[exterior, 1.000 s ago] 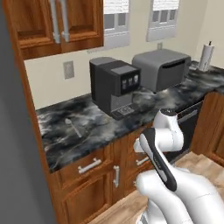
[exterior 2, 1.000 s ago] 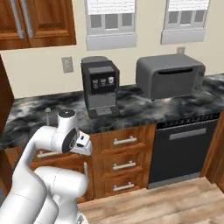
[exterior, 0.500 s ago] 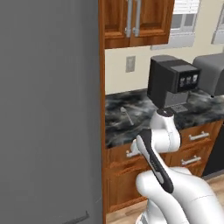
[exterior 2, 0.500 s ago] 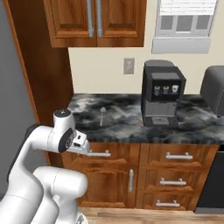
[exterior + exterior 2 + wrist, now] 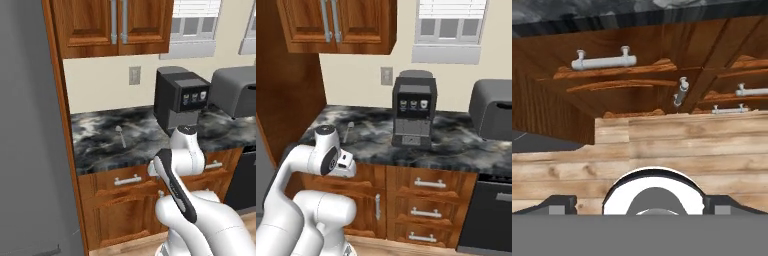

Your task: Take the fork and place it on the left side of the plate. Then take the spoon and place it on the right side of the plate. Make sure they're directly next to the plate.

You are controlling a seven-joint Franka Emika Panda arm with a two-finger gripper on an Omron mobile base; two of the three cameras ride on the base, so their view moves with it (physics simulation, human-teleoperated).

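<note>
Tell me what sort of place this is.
A home kitchen, rendered rather than real. A dark marbled counter runs over wooden drawers, a black coffee machine stands on it beside a grey toaster oven, and a small metal spoon lies on the counter.

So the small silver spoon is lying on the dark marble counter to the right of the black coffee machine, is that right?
Not quite. The small silver spoon does lie on the dark marble counter, but to the left of the black coffee machine, not the right. Both base views show it.
</note>
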